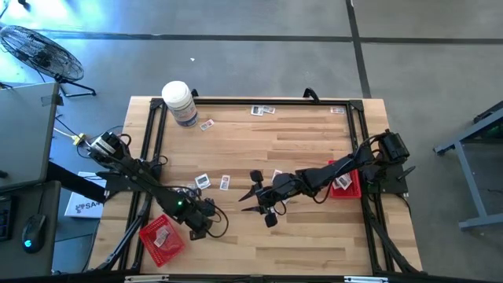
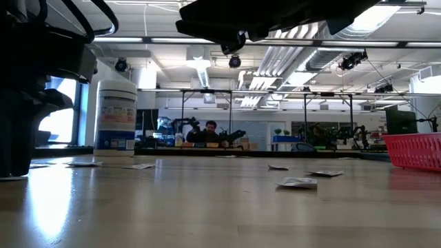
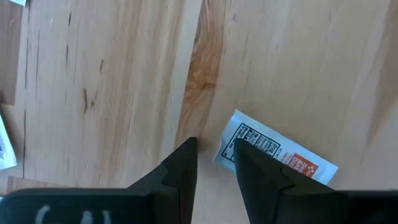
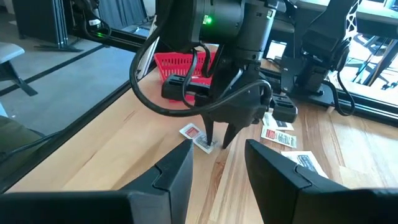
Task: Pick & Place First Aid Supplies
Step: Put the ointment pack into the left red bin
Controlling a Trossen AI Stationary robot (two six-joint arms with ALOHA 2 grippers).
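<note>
My left gripper (image 3: 212, 149) points straight down at the table near the near-left red tray (image 1: 161, 236), fingers slightly apart. A white packet with black print and a red end (image 3: 273, 152) lies flat on the wood, one corner under one fingertip. The right wrist view shows this gripper (image 4: 216, 142) standing over one packet (image 4: 203, 142). My right gripper (image 4: 217, 163) is open and empty, hovering mid-table (image 1: 255, 196) and facing the left arm. More packets (image 1: 202, 180) lie scattered flat on the table. My left gripper comes from above, pointing down. One fingertip (image 3: 242, 155) covers the printed end (image 3: 245, 132) of the packet, which lies flat on the table. I cannot tell whether the finger touches it.
A large white jar (image 1: 181, 102) stands at the far left of the table. A second red tray (image 1: 344, 179) sits at the right, under the right arm. Packets lie along the far edge (image 1: 263, 110) and mid-table (image 2: 298, 182). Black rails frame the table.
</note>
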